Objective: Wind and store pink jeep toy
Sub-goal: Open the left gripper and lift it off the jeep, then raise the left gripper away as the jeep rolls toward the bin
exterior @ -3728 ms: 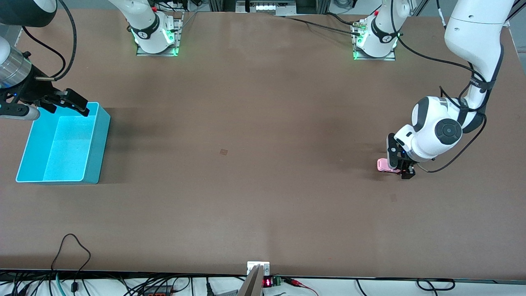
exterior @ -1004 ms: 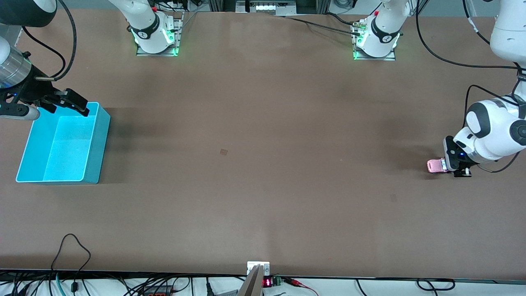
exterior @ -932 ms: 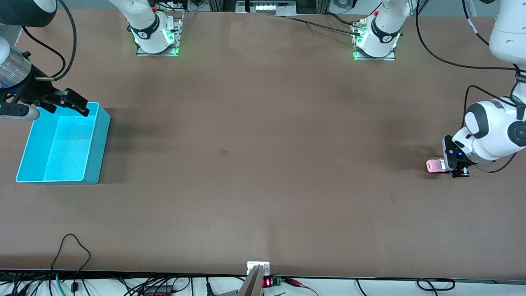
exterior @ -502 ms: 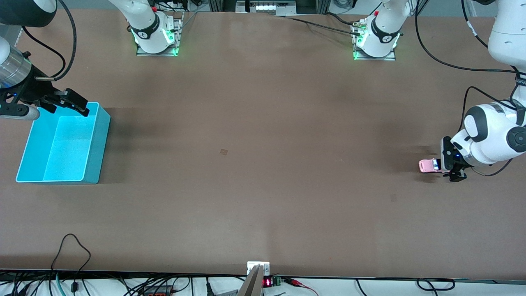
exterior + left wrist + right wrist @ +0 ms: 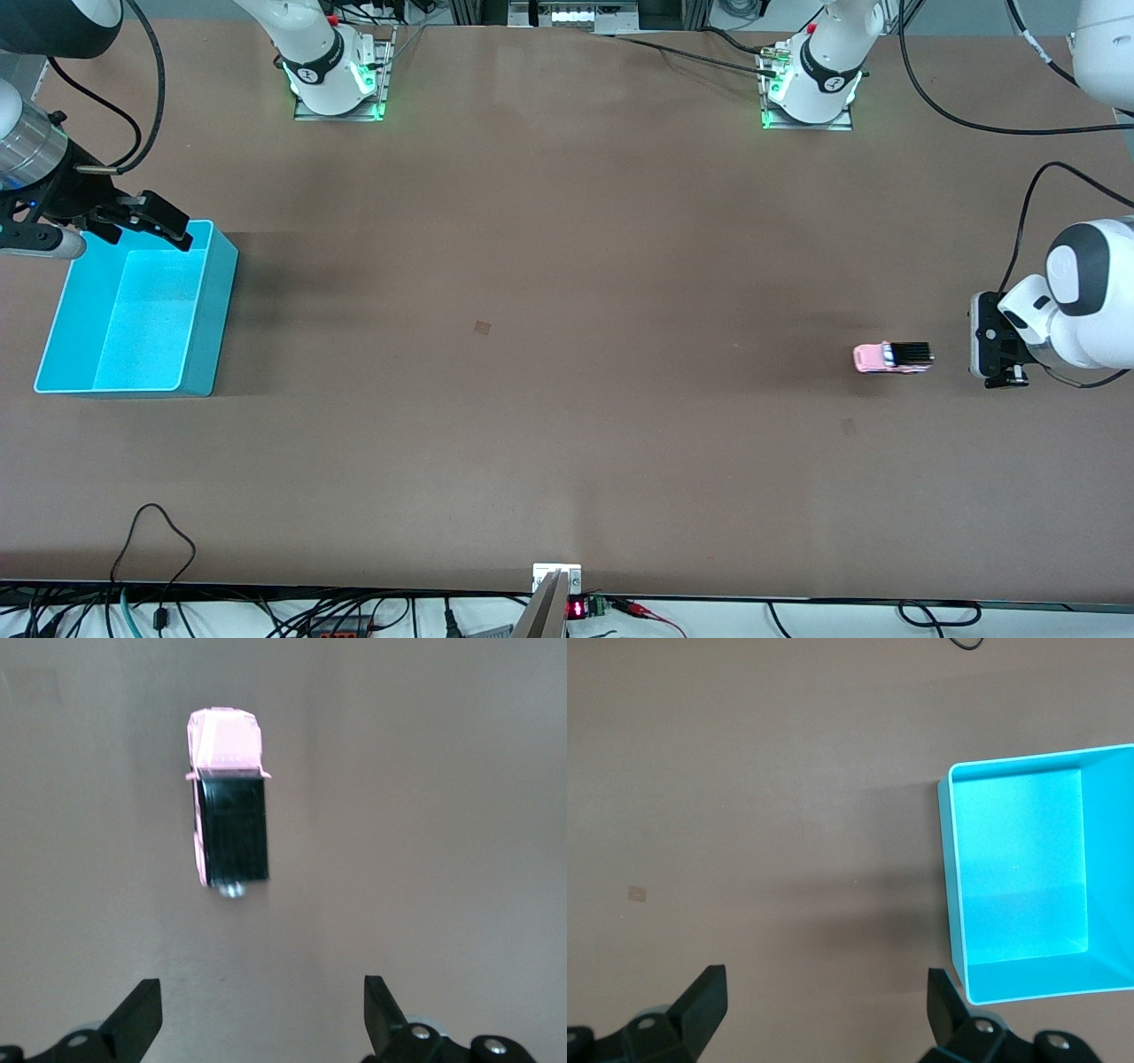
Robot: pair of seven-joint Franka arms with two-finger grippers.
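The pink jeep toy [image 5: 893, 357] stands free on the brown table toward the left arm's end, its black ribbed roof up. In the left wrist view it [image 5: 229, 815] lies ahead of the fingers, apart from them. My left gripper [image 5: 994, 359] is open and empty, low over the table beside the jeep, toward the table's end; it also shows in its wrist view [image 5: 261, 1019]. My right gripper [image 5: 133, 221] is open and empty and waits over the edge of the blue bin; its wrist view [image 5: 824, 1014] shows bare table between the fingers.
An empty open turquoise bin [image 5: 221, 292] stands at the right arm's end, also in the right wrist view [image 5: 953, 886]. The arm bases [image 5: 337, 80] stand along the back edge. Cables [image 5: 155, 532] hang at the front edge.
My left gripper has drawn back from the jeep toward the table's end. The jeep has rolled away toward the table's middle. The right arm has not moved.
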